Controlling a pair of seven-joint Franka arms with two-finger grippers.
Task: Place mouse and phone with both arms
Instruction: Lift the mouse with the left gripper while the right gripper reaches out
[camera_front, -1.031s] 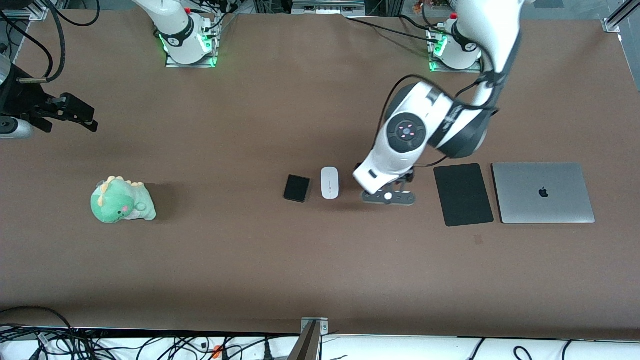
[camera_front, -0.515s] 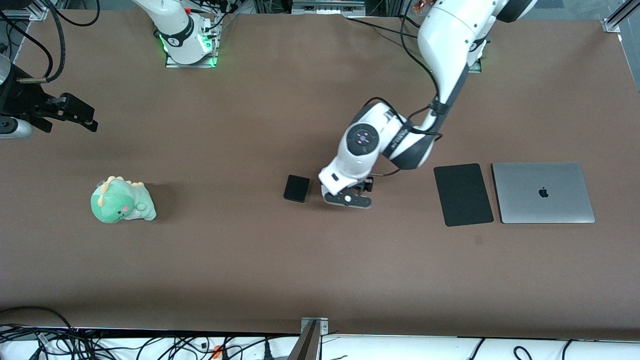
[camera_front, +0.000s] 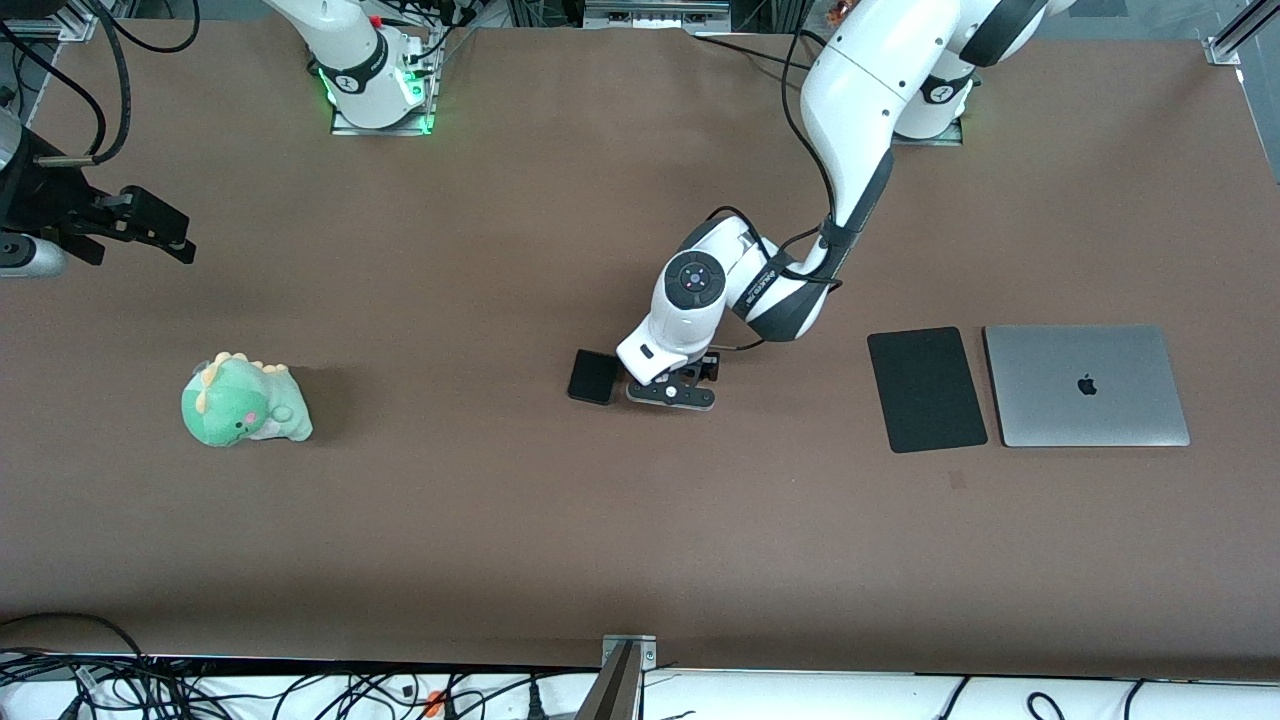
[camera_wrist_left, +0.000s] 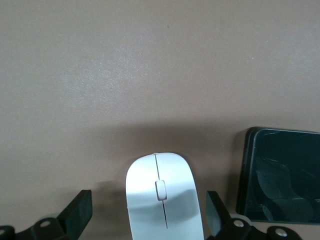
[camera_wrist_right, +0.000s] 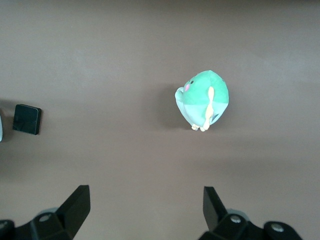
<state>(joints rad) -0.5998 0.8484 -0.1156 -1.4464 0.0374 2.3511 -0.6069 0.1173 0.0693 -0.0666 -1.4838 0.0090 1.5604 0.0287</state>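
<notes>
The white mouse (camera_wrist_left: 162, 200) lies on the brown table between the open fingers of my left gripper (camera_wrist_left: 149, 210), with a gap on each side. In the front view the left gripper (camera_front: 670, 392) is low over the mouse and hides it. The black phone (camera_front: 594, 377) lies flat beside the mouse, toward the right arm's end, and shows in the left wrist view (camera_wrist_left: 280, 175) and the right wrist view (camera_wrist_right: 27, 119). My right gripper (camera_front: 160, 230) waits open and empty over the right arm's end of the table; it also shows in the right wrist view (camera_wrist_right: 145, 205).
A green plush dinosaur (camera_front: 243, 402) sits toward the right arm's end; it also shows in the right wrist view (camera_wrist_right: 204, 102). A thin black pad (camera_front: 926, 389) and a closed grey laptop (camera_front: 1086, 385) lie toward the left arm's end.
My left gripper has moved from beside the black pad toward the phone and now sits over the mouse, hiding it in the front view. The right arm has not moved.
</notes>
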